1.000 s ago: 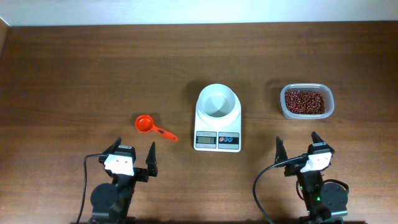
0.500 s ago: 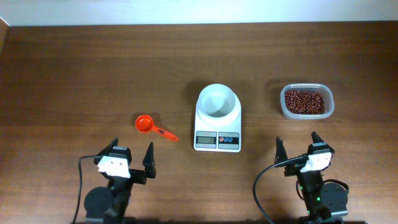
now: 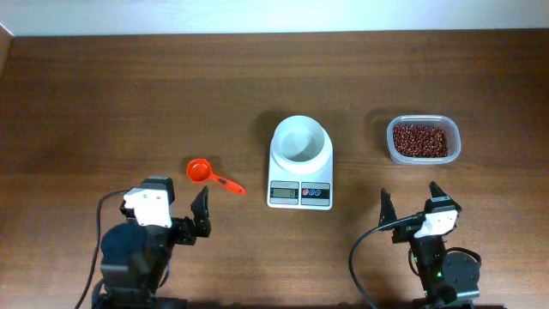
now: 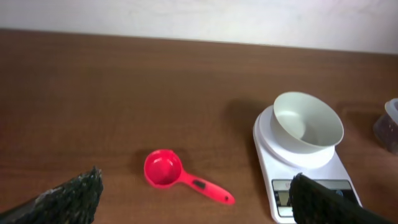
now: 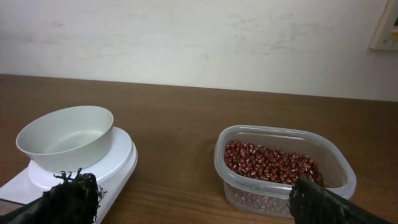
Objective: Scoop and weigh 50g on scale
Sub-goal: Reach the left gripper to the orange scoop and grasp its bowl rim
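both end effectors spread wide open and holding nothing: left end effector [image 3: 171,202] raised above the near edge of the dark brown wooden worktop [image 3: 103,86], right end effector [image 3: 408,190] likewise at the near right. small white digital kitchen scale [image 3: 300,182] standing in the middle of the worktop, with round white bowl [image 3: 300,140] on top, bare inside, so no weighing begun yet. heap of small dark red-brown beans [image 3: 420,140] lying in the clear rounded plastic tub [image 3: 455,142], right of the scale and apart from it. small orange-red plastic scoop [image 3: 213,178] flat on the worktop left of the scale, handle slanting toward the scale, near the left end effector but not touched. probably the very first step in hand: going for the scoop. for the next move, lower the left end effector over the thin handle, fingers on either side of it, close firmly, then carry the scoop around the scale to the tub without knocking the bowl.
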